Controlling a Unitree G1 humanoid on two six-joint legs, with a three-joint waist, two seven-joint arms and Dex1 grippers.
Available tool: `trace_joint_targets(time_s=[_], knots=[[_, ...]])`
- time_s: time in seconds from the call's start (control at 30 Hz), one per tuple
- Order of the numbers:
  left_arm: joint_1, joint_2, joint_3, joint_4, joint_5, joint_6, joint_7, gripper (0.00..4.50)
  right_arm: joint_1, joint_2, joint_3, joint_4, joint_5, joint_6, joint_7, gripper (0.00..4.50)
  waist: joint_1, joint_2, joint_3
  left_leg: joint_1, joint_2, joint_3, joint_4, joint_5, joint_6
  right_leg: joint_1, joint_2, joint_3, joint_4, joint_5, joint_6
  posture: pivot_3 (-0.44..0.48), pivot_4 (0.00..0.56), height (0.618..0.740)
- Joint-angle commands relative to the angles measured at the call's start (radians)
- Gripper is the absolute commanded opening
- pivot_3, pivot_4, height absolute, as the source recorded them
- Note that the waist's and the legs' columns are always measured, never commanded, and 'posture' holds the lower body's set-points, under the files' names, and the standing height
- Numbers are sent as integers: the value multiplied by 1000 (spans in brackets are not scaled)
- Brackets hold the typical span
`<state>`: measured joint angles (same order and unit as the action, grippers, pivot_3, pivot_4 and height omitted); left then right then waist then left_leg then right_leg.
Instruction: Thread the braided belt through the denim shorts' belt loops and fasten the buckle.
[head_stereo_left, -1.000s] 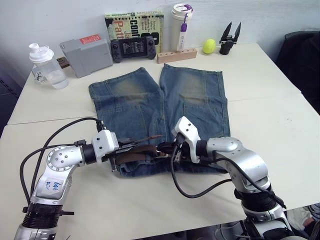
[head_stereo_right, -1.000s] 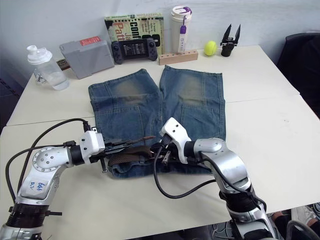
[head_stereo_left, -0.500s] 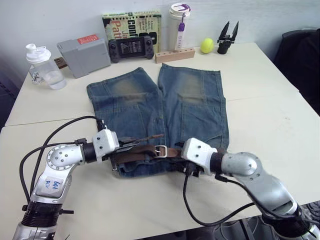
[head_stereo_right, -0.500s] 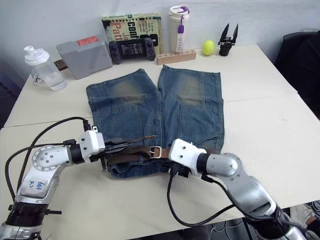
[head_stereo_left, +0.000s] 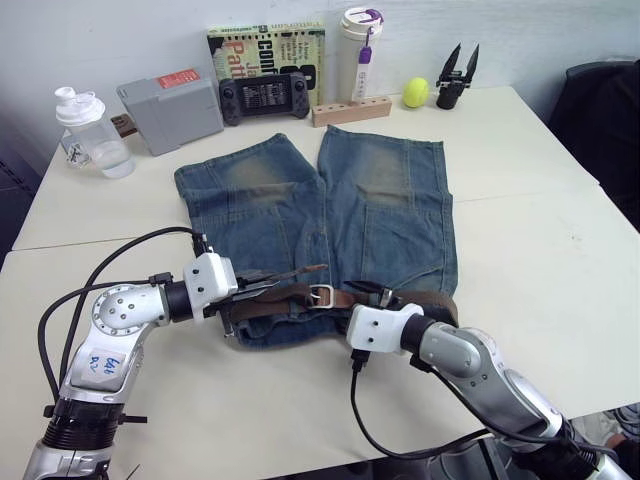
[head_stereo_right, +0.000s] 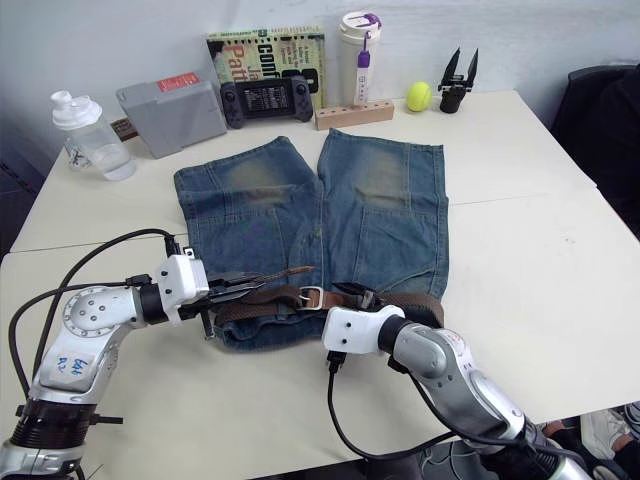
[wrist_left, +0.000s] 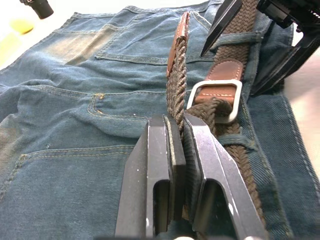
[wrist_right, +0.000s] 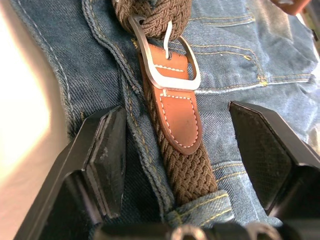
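Since the earlier frames your right gripper (wrist_right: 175, 175) has backed off the buckle toward the near table edge, and its white wrist housing now sits below the waistband at lower centre of the head view; the left arm has held its place. The white table (head_stereo_left: 520, 240) takes up most of the frame, with the denim shorts (head_stereo_left: 330, 215) spread flat at centre, legs pointing to the top, waistband nearest you. The braided belt (head_stereo_left: 400, 298) runs along that waistband through the belt loops (wrist_right: 197, 211); one loop crosses the strap just in front of the right gripper. The buckle (head_stereo_left: 320, 295) lies at mid-waistband, prong free of the weave, tan leather tab beside it. Your left gripper (wrist_left: 176, 165), at left of centre, has its jaws pressed together on the belt's free tail, which rises past the buckle to a leather tip. Your right gripper's jaws are spread wide, one finger on each side of the strap, touching neither strap nor buckle as far as you can see. Along the top edge, left to right: a clear bottle (head_stereo_left: 92, 132), grey box (head_stereo_left: 172, 100), game controller (head_stereo_left: 266, 95), book (head_stereo_left: 268, 45), wooden block (head_stereo_left: 350, 108), tumbler (head_stereo_left: 362, 52), yellow ball (head_stereo_left: 417, 92), spare black gripper (head_stereo_left: 459, 75).
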<state>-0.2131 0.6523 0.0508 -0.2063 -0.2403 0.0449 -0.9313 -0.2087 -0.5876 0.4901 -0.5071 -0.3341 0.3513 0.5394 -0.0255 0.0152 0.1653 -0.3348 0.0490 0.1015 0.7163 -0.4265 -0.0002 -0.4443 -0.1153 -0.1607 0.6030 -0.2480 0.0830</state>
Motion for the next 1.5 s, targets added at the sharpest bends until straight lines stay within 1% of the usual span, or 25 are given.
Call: trace_joint_targets(time_s=[0.03, 0.07, 0.1, 0.23, 0.27, 0.33, 0.47, 0.73, 0.87, 0.93, 1.17, 1.37, 1.5], knots=[[-9, 26, -2, -14, 14, -24, -7, 0, 5, 13, -33, 19, -35, 36, -6, 1984, 2, 0, 0, 0, 0, 0, 0, 0, 0, 0, 0, 0, 0, 0, 0, 0, 150, 720], [-11, 29, -5, -10, 19, -28, -7, 0, 2, 17, -35, 18, -39, 37, -4, 1478, 2, 0, 0, 0, 0, 0, 0, 0, 0, 0, 0, 0, 0, 0, 0, 0, 150, 720], [-14, 31, -8, -6, 23, -30, -7, 0, -1, 21, -36, 16, -41, 38, -3, 1075, 2, 0, 0, 0, 0, 0, 0, 0, 0, 0, 0, 0, 0, 0, 0, 0, 150, 720], [-26, 39, -17, 12, 36, -31, -5, 0, -14, 32, -42, 15, -52, 40, -6, 106, 3, 0, 0, 0, 0, 0, 0, 0, 0, 0, 0, 0, 0, 0, 0, 0, 150, 720], [-28, 42, -19, 15, 38, -32, -5, 0, -15, 34, -44, 14, -58, 37, -6, 30, 2, 0, 0, 0, 0, 0, 0, 0, 0, 0, 0, 0, 0, 0, 0, 0, 150, 720], [-36, 54, -26, 31, 55, -43, -11, 0, -28, 21, -41, 17, -85, -5, -10, 30, 1, 0, 0, 0, 0, 0, 0, 0, 0, 0, 0, 0, 0, 0, 0, 0, 150, 720], [-51, 78, -41, 55, 86, -73, -25, 0, -64, -40, -18, 43, -169, -163, -21, 30, 1, 0, 0, 0, 0, 0, 0, 0, 0, 0, 0, 0, 0, 0, 0, 0, 150, 720], [-71, 102, -62, 79, 116, -111, -48, 0, -94, -54, -47, 111, -231, -301, -16, 30, -1, 0, 0, 0, 0, 0, 0, 0, 0, 0, 0, 0, 0, 0, 0, 0, 150, 720], [-89, 106, -73, 79, 127, -118, -48, 0, -106, -42, -56, 131, -241, -333, -9, 30, 0, 0, 0, 0, 0, 0, 0, 0, 0, 0, 0, 0, 0, 0, 0, 0, 150, 720], [-105, 122, -83, 91, 158, -143, -54, 0, -115, -35, -64, 140, -243, -341, -10, 30, -1, 0, 0, 0, 0, 0, 0, 0, 0, 0, 0, 0, 0, 0, 0, 0, 150, 720], [-186, 170, -125, 131, 255, -276, -64, 0, -127, -16, -80, 148, -237, -360, 3, 30, -1, 0, 0, 0, 0, 1, 1, 0, 0, 0, 0, 0, 1, 0, 0, 0, 150, 720], [-254, 162, -157, 152, 310, -369, -46, 0, -125, -3, -84, 150, -242, -371, 12, 30, 0, 0, 0, 0, 0, 1, 1, 0, 0, 0, 0, 0, 1, 0, 0, 0, 150, 720], [-299, 159, -187, 173, 372, -420, -29, 0, -126, 4, -84, 152, -245, -376, 17, 30, -1, 0, 0, 0, 0, 1, 1, 0, 0, 0, 0, 0, 2, 0, 0, 0, 150, 720]])
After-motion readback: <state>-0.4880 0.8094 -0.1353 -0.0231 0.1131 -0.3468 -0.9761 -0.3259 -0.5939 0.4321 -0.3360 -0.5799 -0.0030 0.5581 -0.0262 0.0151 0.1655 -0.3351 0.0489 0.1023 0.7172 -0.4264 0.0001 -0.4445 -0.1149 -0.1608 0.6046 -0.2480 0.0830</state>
